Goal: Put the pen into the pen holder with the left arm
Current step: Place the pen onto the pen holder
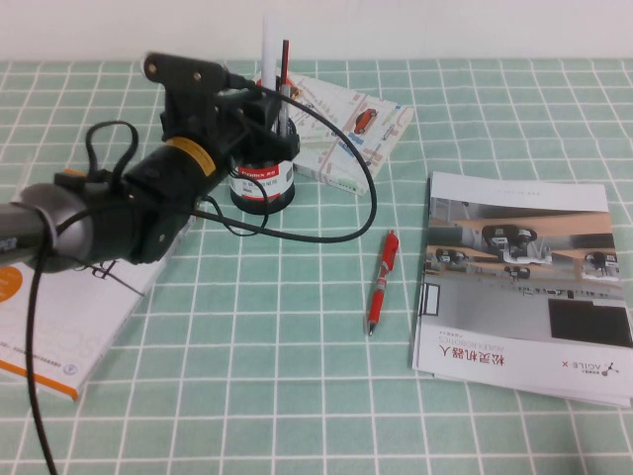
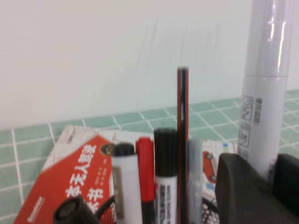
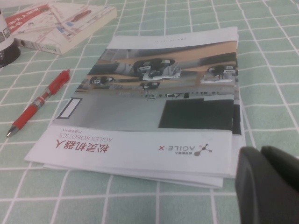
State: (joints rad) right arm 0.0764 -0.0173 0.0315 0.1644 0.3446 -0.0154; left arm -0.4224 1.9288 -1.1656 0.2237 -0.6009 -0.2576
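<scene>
My left gripper (image 1: 269, 111) is shut on the white pen (image 1: 268, 49) and holds it upright over the black mesh pen holder (image 1: 263, 186) at the back of the table. In the left wrist view the pen (image 2: 263, 93) stands between the two black fingers (image 2: 240, 186) of the left gripper (image 2: 267, 179), with the holder's mesh rim (image 2: 211, 211) just below. The pen's lower end is hidden by the gripper. My right gripper (image 3: 264, 184) is shut and empty, low over the table beside the booklet; it is out of the high view.
The holder contains a black-capped marker (image 2: 166, 158), a red marker (image 2: 145, 168) and a thin red-and-black pencil (image 2: 182, 140). A red pen (image 1: 383, 280) lies mid-table. An AgileX booklet (image 1: 524, 282) lies right, a book (image 1: 346, 129) behind the holder, a notebook (image 1: 69, 317) left.
</scene>
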